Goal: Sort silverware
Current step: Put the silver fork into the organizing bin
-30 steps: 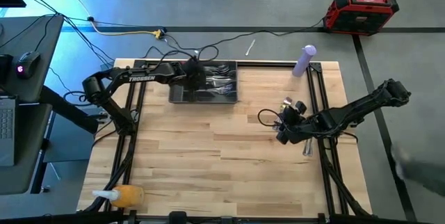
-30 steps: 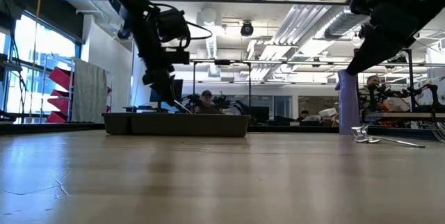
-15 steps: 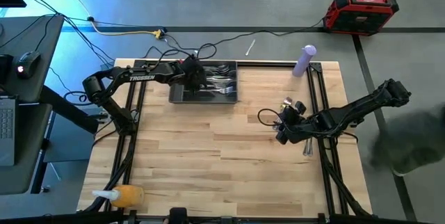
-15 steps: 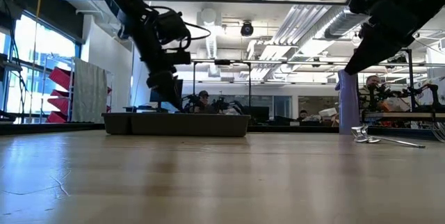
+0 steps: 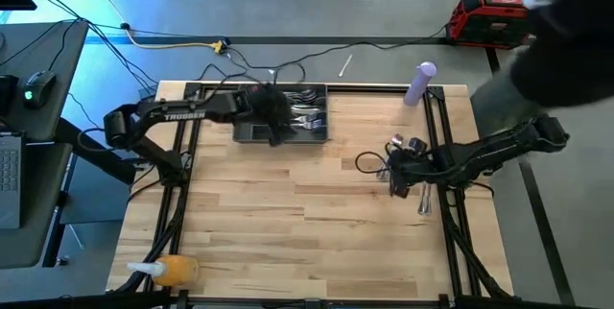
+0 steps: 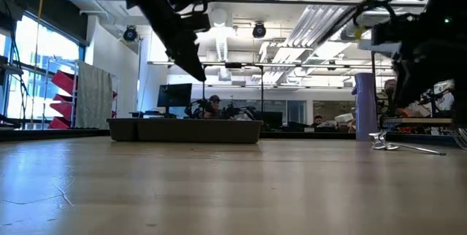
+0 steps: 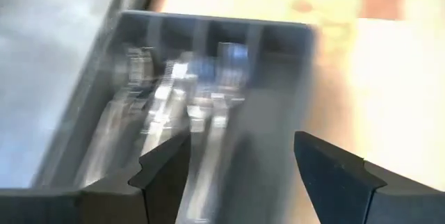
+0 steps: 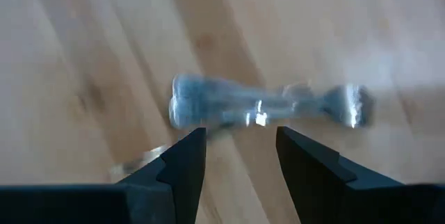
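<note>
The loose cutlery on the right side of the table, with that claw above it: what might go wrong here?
The right gripper hangs open over a small bunch of silverware lying together on the wood, so it might catch two pieces at once, or nudge them apart. They also lie close to the black rail, so a push could jam one against it. The left gripper, open over the tray, looks less worrying.

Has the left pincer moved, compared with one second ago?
Yes. In the low view the left pincer has risen well above the dark grey tray, where before it reached down to the tray's rim.
</note>
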Motion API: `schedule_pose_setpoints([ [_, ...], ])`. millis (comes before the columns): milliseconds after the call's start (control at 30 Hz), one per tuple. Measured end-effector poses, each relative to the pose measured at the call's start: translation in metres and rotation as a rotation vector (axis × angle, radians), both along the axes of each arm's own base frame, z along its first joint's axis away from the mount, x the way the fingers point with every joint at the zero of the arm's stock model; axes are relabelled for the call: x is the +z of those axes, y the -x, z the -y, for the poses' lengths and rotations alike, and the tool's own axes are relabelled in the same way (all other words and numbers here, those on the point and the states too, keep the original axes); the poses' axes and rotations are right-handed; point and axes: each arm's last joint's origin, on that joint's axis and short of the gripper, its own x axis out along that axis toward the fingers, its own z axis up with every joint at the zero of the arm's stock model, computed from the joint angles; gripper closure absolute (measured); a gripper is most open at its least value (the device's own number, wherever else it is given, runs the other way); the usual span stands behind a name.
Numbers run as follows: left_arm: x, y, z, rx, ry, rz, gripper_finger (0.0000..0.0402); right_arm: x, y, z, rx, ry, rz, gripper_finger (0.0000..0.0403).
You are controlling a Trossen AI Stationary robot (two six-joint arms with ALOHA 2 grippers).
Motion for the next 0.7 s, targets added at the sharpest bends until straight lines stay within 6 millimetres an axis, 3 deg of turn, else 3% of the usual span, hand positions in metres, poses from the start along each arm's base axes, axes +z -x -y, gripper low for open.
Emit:
schedule_pose_setpoints([
  [167,-0.02,-0.011,0.052,-0.021,0.113,0.074,0.0174,-0.013,-0.012,0.002,0.056,-0.188,-0.087,0.024],
  [367,-0.042,-0.015,0.108,-0.03,0.257,0.305,0.0174,-0.035,-0.02,0.012,-0.4,-0.215,-0.132,0.024],
  [533,-0.05,-0.011,0.136,-0.037,0.314,0.459,0.0175,-0.044,-0.016,0.013,-0.53,-0.194,-0.238,0.024],
  [700,-0.056,-0.004,0.152,-0.015,0.238,0.49,0.0175,-0.042,-0.002,0.007,-0.733,-0.21,-0.326,0.024],
])
